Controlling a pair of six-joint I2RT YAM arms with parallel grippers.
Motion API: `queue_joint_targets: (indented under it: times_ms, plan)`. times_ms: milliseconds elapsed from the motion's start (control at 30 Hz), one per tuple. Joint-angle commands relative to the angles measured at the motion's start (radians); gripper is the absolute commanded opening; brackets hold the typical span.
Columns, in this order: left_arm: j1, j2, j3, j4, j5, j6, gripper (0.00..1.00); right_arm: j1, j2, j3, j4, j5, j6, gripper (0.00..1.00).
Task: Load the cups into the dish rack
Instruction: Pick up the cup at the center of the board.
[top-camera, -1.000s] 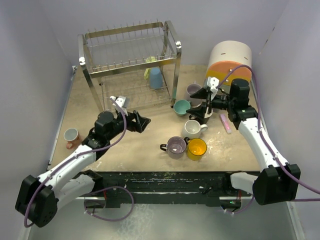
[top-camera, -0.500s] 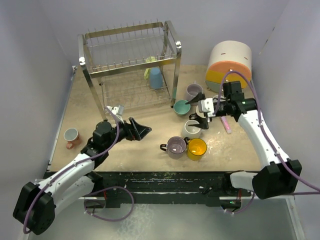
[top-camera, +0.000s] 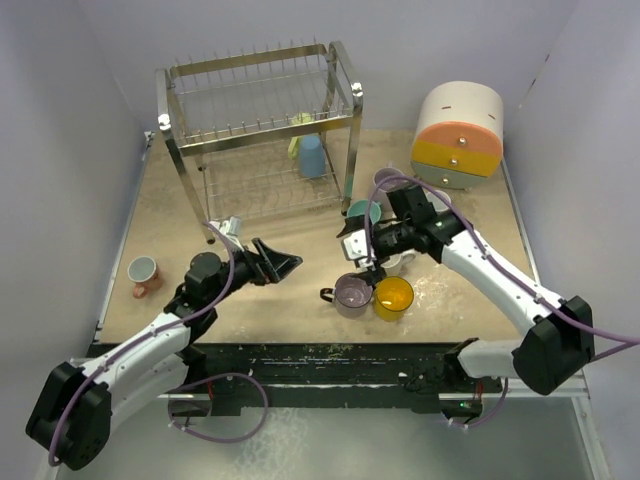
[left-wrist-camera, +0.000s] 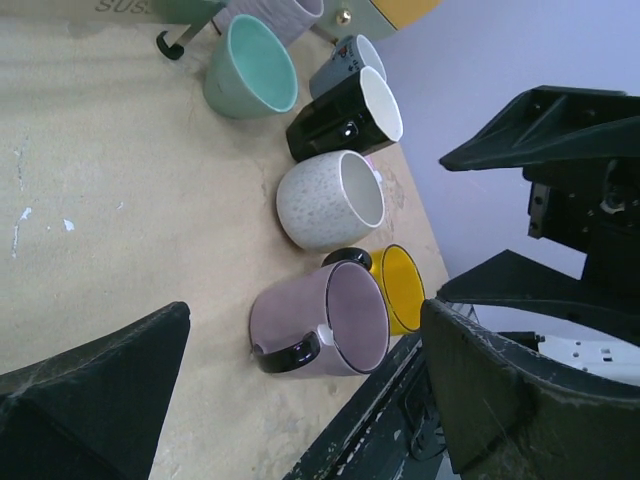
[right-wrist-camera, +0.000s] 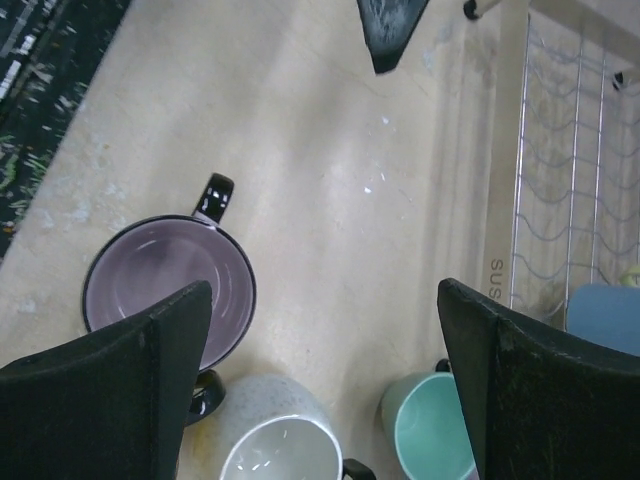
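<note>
Cups nearest me form a pair: a lilac mug touching a yellow mug, well in front of the dish rack and off to its right. My left gripper hangs just in front of the rack, fingers spread wide, holding nothing. My right gripper hovers over the lilac mug and a white speckled mug, also wide and empty. A grey mug stands off the rack's front left. A teal mug sits near the rack's right leg. A blue cup stands on the rack's lower tier.
</note>
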Motion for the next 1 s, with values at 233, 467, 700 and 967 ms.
queue_joint_targets:
  times_ms: [233, 467, 700, 967]
  plan:
    - [0.004, -0.121, -0.049, -0.032, -0.094, -0.057, 0.97, 0.112, 0.096, -0.070, 0.180, 0.291, 0.175, 0.72]
    - [0.004, -0.107, -0.049, -0.022, -0.098, -0.070, 0.96, 0.140, 0.158, -0.107, 0.170, 0.379, 0.178, 0.58]
    - [0.004, -0.088, -0.045, -0.004, -0.091, -0.082, 0.95, 0.155, 0.214, -0.089, 0.133, 0.432, 0.179, 0.39]
    - [0.004, -0.092, -0.040, -0.004, -0.071, -0.107, 0.94, 0.161, 0.272, -0.023, 0.109, 0.403, 0.250, 0.10]
